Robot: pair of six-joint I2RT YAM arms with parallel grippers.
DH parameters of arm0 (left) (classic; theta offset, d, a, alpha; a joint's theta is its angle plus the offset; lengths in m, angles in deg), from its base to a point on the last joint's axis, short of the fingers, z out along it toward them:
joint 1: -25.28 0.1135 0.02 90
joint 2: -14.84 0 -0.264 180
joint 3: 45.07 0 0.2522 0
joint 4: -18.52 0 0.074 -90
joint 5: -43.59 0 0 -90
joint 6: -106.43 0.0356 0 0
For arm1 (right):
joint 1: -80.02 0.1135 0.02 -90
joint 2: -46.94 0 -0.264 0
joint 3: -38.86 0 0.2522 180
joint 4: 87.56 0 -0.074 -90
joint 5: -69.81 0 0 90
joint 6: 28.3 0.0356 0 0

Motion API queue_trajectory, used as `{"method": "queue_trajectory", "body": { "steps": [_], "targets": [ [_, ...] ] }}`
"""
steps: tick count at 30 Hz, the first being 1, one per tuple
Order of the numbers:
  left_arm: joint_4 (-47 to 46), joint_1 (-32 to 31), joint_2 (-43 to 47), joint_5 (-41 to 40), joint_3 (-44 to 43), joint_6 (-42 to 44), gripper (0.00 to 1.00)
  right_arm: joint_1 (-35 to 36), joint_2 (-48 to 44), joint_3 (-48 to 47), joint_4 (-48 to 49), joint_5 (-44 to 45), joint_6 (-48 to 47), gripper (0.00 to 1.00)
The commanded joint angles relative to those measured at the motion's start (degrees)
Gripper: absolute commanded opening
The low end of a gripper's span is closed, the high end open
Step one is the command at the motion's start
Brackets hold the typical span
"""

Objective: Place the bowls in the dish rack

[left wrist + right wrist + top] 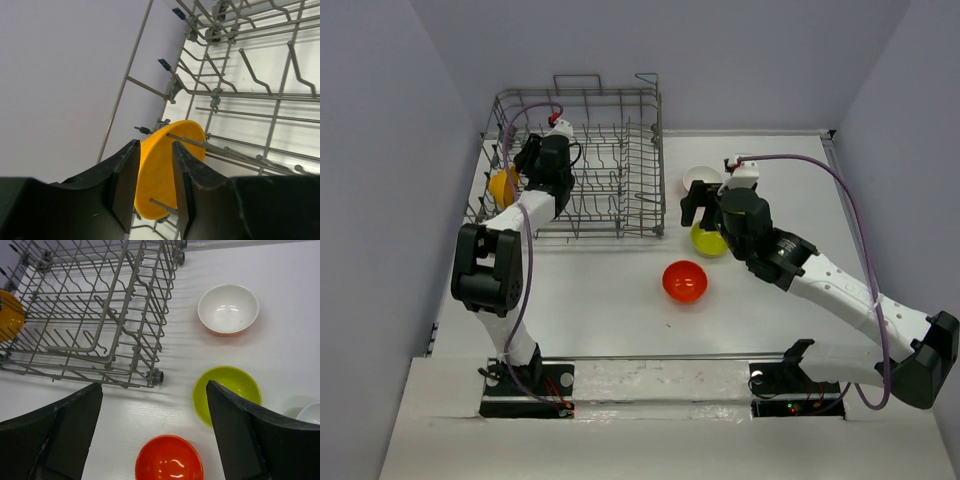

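The grey wire dish rack stands at the back left. A yellow-orange bowl stands on edge between tines at its left end. My left gripper reaches into the rack. In the left wrist view its fingers are a little apart on either side of the bowl, with a gap showing beside the left one. My right gripper hangs wide open and empty over the lime green bowl. The red-orange bowl and the white bowl with an orange outside sit on the table.
In the right wrist view the rack's near corner lies left of the lime bowl. The red-orange bowl lies below it. The plain white bowl's rim shows at the right edge. Grey walls close in left, right and back.
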Motion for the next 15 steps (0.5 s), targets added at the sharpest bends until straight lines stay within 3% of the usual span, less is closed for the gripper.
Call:
{"method": "queue_trajectory", "body": {
  "steps": [1,5,8,9,15],
  "targets": [
    [7.32,0.07,2.96,2.88,-8.25,-10.15,0.45,0.06,-1.7,-2.68,0.52,3.05,-0.44,0.9],
    [21.15,-0.19,4.55,9.82,-18.02,-23.08,0.45,0.06,-1.44,-4.35,-0.27,4.46,-0.88,0.91],
    [29.59,-0.71,6.48,14.22,-23.39,-32.91,0.66,0.06,-1.61,-5.41,-0.89,5.95,-0.88,0.91],
    [31.0,-1.93,8.14,16.93,-23.75,-34.43,0.75,0.06,-1.61,-5.76,-1.24,6.48,-0.88,0.91],
    [34.44,-9.76,19.37,25.65,-19.63,-41.99,0.83,0.06,-1.97,-8.04,-3.52,12.45,-1.23,0.97]
  ]
}}
